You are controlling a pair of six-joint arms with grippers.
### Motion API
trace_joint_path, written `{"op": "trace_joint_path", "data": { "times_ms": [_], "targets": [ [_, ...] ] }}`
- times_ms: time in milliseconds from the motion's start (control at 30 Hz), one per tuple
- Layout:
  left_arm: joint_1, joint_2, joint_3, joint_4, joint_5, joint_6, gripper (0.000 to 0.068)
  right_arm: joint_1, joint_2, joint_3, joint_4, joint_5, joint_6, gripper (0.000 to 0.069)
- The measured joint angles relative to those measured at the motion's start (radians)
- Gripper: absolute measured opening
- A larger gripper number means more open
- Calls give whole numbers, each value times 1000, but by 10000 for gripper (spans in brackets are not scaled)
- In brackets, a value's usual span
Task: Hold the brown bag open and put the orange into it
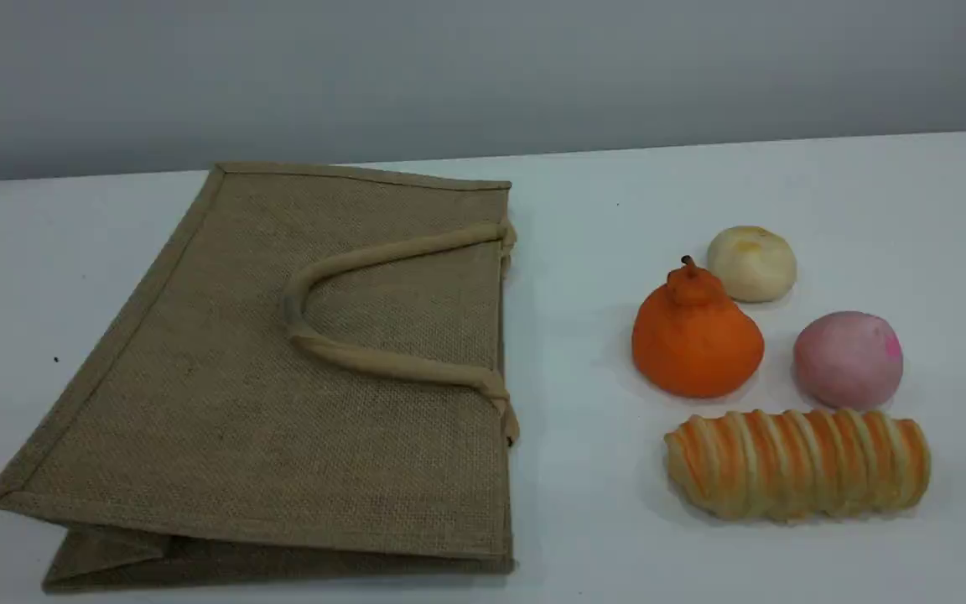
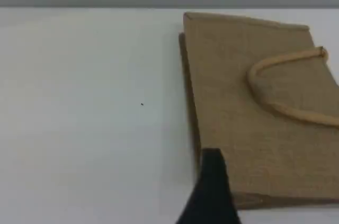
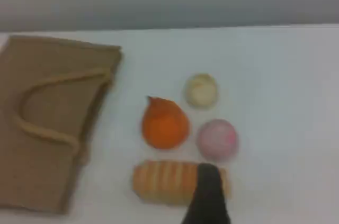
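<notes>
Lying flat on the left half of the white table (image 1: 911,193): the brown bag (image 1: 223,403), mouth edge turned toward the right, one beige handle (image 1: 340,348) looped across its upper face, side fold showing at the near edge. Standing upright well to the right of it, apart from the bag: the orange (image 1: 695,340), stem up. Clustered close around: a pale cream bun (image 1: 752,262) just behind, a pink ball (image 1: 848,359) at its right, an orange-striped bread loaf (image 1: 797,464) in front. High up on the near side of the bag, clear of it: left gripper (image 2: 211,192), jaws wide, empty. High up on the near side of the loaf, short of it: right gripper (image 3: 207,195), likewise spread wide, holding nothing.
</notes>
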Motion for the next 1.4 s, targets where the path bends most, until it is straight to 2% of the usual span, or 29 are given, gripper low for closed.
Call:
{"op": "trace_joint_path", "data": {
  "times_ms": [100,267,667,733,900,1133,1267,1400],
  "targets": [
    [0,117,-23,-17,-67,0,525,0,113,-12,53,-72,-42,493],
    [0,326,-37,-102,-193,0,525,0,298,-16,146,-206,-122,493],
    [0,845,-37,-231,-503,-14,525,1,764,-16,544,-457,-469,493],
    [0,935,-50,-263,-543,27,525,1,840,-16,629,-488,-541,493],
    [0,1138,-128,-382,-589,129,525,1,1035,-16,893,-498,-774,493],
    [-7,1385,-262,-562,-574,286,525,1,1239,-18,1273,-450,-1140,493],
    [-56,1499,-306,-618,-584,343,525,1,1308,-29,1407,-435,-1275,493],
    [-115,1604,-351,-621,-638,349,525,1,1351,-69,1433,-435,-1297,493]
  ]
}}
